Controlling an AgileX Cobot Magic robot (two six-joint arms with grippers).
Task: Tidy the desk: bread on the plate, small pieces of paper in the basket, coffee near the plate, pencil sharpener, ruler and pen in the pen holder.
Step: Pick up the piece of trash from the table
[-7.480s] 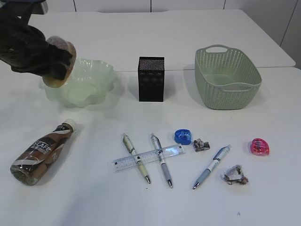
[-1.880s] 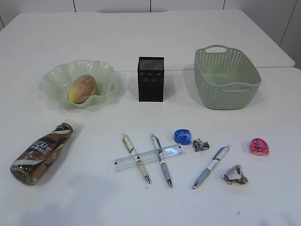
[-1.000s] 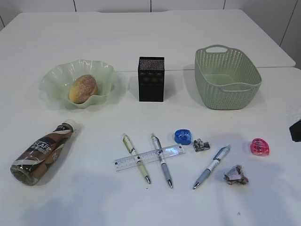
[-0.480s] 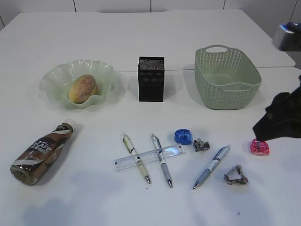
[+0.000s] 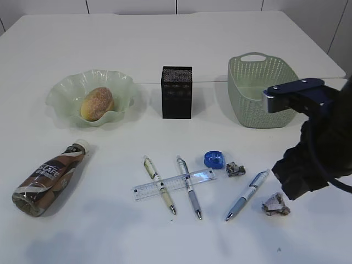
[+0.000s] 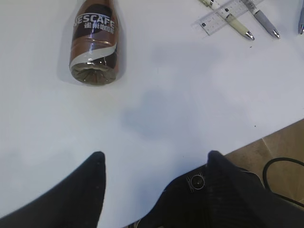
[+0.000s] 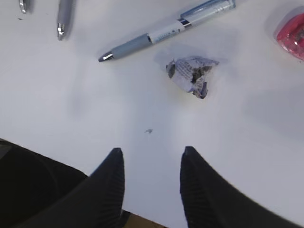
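Observation:
The bread (image 5: 97, 103) lies in the green plate (image 5: 60, 91). The coffee bottle (image 5: 47, 179) lies on its side at front left and shows in the left wrist view (image 6: 95, 47). Three pens (image 5: 188, 187), a clear ruler (image 5: 144, 191), a blue sharpener (image 5: 214, 159) and two paper balls (image 5: 235, 169) (image 5: 276, 204) lie in front. My right gripper (image 7: 152, 154) is open and empty, hovering just short of a paper ball (image 7: 190, 73), with the pink sharpener (image 7: 292, 31) beyond. My left gripper (image 6: 154, 159) is open and empty over the front table edge.
The black pen holder (image 5: 176, 92) stands mid-back and the green basket (image 5: 258, 110) at back right, partly behind my right arm (image 5: 316, 159). The table's front edge and a cable (image 6: 280, 166) show in the left wrist view.
The bread went into the plate and the left arm left the exterior view. The right arm came in from the right edge and moved left, now covering the pink sharpener there.

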